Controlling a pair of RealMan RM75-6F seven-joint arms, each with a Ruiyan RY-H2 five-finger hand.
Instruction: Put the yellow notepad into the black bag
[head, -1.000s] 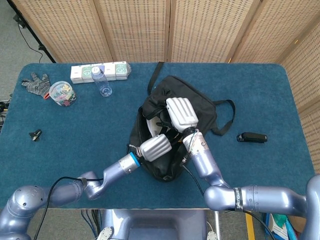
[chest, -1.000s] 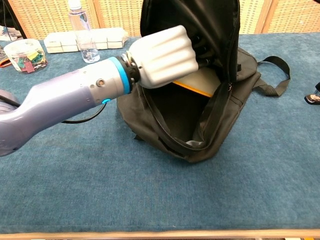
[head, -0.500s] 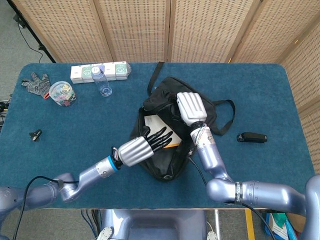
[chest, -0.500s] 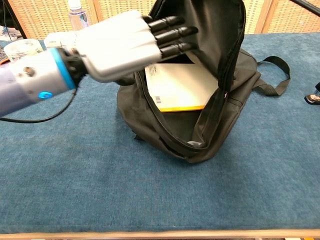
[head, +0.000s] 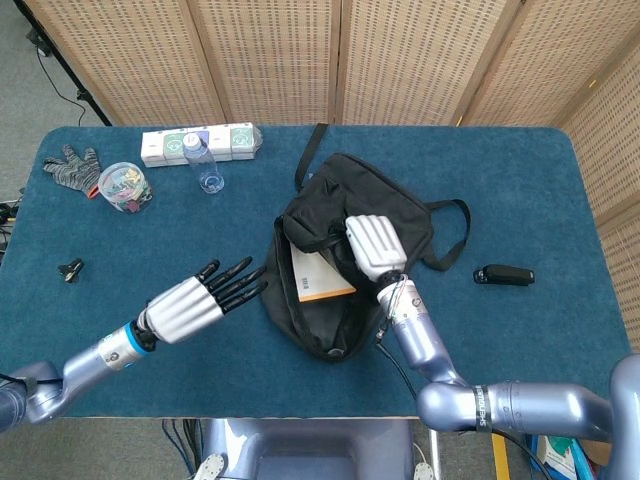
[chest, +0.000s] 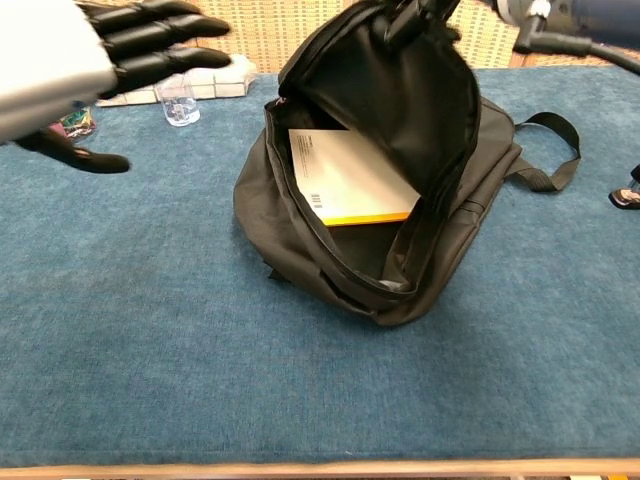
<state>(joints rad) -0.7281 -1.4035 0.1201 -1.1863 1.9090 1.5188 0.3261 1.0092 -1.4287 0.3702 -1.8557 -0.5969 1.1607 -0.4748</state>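
- drawing back from the black bag (head: 345, 265), the left hand (head: 195, 300) now hangs fingers spread, holding nothing
- right hand (head: 372, 245) keeps gripping the bag's flap
- yellow notepad (chest: 345, 180) lies inside; barcode visible, text unreadable

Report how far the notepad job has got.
Done: the yellow notepad lies inside the open black bag. In hand: the right hand holds the bag's upper flap up; the left hand is clear of the bag, its fingers spread and empty. Left: only releasing the flap.
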